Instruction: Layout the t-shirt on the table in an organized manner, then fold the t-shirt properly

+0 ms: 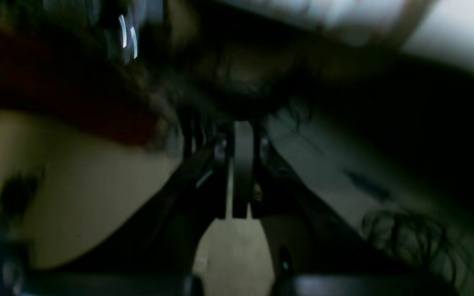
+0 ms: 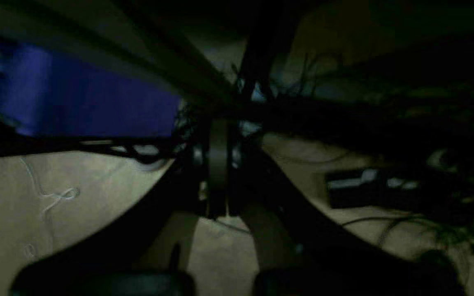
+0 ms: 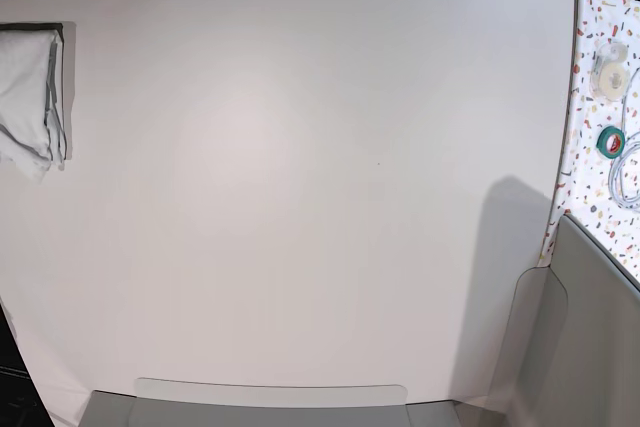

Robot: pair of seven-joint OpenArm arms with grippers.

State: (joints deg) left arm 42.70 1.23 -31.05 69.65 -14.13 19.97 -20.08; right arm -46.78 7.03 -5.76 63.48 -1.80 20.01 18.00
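Overhead, one folded t-shirt [image 3: 30, 97] at table [image 3: 300, 167] edge, two end effectors closed, left [image 1: 243, 172], right [image 2: 218, 172].

The very large off-white worktop [image 3: 300, 177] looks smooth and matt, an even laminate-like sheet with soft rounded corners and no visible grain. At its left edge the folded white cotton t-shirt [image 3: 28, 92] is soft cloth, dull in finish, with gentle creases and grey shadowed hems. To the right, the speckled terrazzo-pattern panel [image 3: 590, 162] shows a hard, flat surface flecked with coloured chips. On it lie a green roll of tape [image 3: 611, 141], slightly shiny, and a pale translucent tape roll [image 3: 607, 71]. In the wrist views, the left tool [image 1: 242, 172] and right tool [image 2: 218, 172] appear as dark, matt plastic, though both views are dim and blurred.
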